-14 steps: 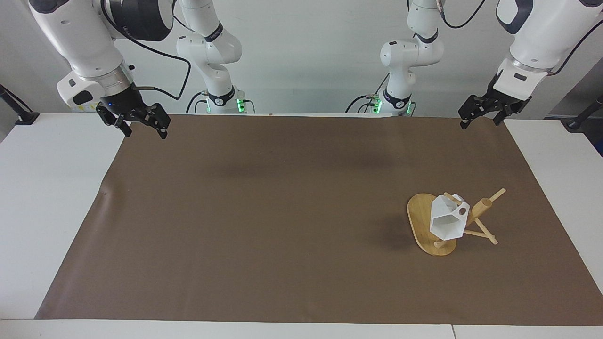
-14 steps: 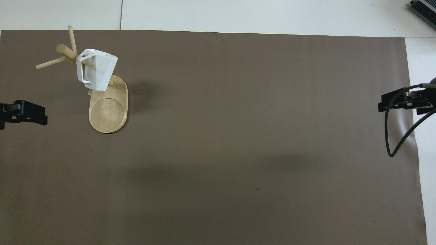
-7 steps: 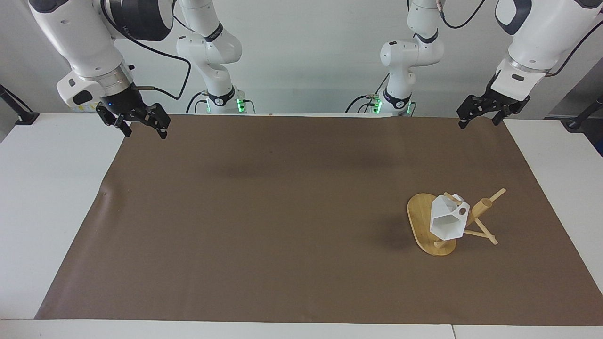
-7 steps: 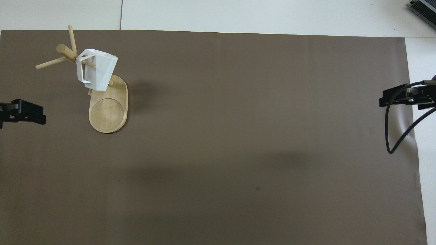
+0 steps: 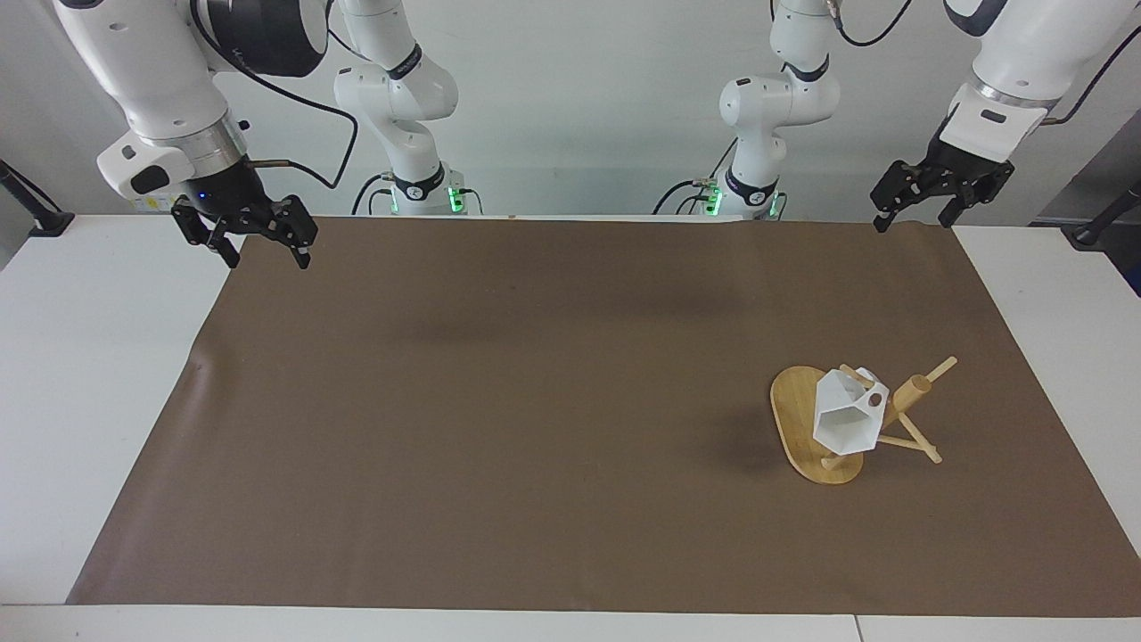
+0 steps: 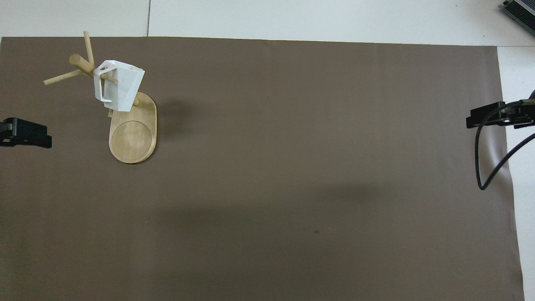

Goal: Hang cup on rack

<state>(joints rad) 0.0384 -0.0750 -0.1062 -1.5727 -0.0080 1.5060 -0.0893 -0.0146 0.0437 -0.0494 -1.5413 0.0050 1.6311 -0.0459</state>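
Observation:
The white faceted cup [image 5: 842, 423] hangs by its handle tab on a peg of the bamboo rack [image 5: 796, 406], toward the left arm's end of the table. In the overhead view the cup [image 6: 121, 85] hangs over the rack's oval base [image 6: 131, 136]. My left gripper [image 5: 911, 221] is open and empty, raised over the middle of the mat's left-arm end; its tip shows in the overhead view [image 6: 25, 138]. My right gripper [image 5: 266, 259] is open and empty, raised over the middle of the mat's right-arm end, and also shows in the overhead view [image 6: 489, 119].
A brown mat [image 5: 535, 401] covers most of the white table [image 5: 89, 374]. A black cable [image 6: 487, 167] loops down from the right gripper. A dark device [image 6: 520, 10] sits at the table's corner farthest from the robots at the right arm's end.
Both grippers have hardly moved. The cup and rack have not moved.

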